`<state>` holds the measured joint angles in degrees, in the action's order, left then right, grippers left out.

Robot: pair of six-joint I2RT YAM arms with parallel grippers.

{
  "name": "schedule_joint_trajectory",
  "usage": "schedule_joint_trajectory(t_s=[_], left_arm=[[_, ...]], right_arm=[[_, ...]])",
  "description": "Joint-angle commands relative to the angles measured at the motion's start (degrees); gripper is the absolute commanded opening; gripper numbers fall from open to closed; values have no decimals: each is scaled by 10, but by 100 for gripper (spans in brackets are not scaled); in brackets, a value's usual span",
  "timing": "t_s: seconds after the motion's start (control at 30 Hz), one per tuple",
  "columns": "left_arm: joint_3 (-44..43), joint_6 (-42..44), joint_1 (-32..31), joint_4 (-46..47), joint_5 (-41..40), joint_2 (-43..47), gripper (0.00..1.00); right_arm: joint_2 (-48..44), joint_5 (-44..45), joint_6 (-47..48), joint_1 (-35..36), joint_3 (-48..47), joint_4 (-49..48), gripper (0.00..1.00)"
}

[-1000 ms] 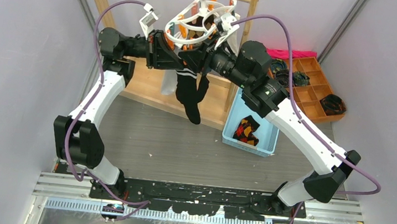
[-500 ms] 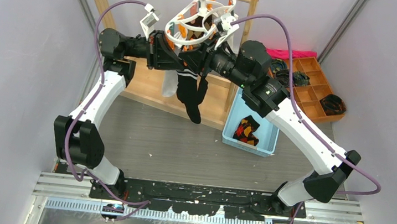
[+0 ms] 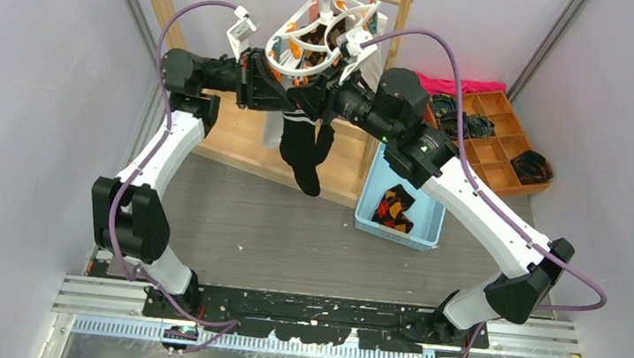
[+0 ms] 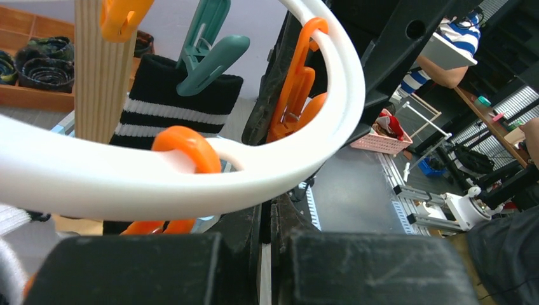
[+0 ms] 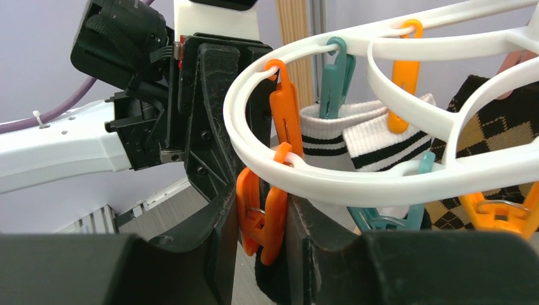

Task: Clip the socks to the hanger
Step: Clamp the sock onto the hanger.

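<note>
right gripper [image 5: 260, 236]: pinches orange clip [image 5: 255, 206] on hanger [image 5: 305, 181], probably to spring it open | left gripper [image 4: 267, 254]: fingertips just under hanger; whether cloth is between them cannot be told, nor whether they steady the hanger | sock [image 4: 168, 114]: cuff bitten by teal clip [image 4: 210, 54], hanging below hanger

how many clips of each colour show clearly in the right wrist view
orange clips: 4
teal clips: 2
total: 6
a blurred pinkish shape at the top right edge is not counted
</note>
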<state>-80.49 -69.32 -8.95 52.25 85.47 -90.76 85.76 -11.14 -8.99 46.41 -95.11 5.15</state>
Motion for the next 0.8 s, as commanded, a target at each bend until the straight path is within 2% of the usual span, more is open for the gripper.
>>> schedule_joint_trajectory(t_s=[0.0, 0.2, 0.57, 0.77], left_arm=[[-30, -47, -4, 67, -9, -1, 0], [-20, -66, -7, 73, -4, 1, 0], [-25, -124, -7, 79, -11, -18, 0], [-38, -217, -7, 166, -13, -41, 0]], right_arm=[[-21, -20, 35, 11, 7, 24, 9], [-19, 11, 72, 14, 3, 17, 9], [-22, -23, 79, 16, -1, 0, 9], [-28, -24, 104, 13, 4, -8, 10]])
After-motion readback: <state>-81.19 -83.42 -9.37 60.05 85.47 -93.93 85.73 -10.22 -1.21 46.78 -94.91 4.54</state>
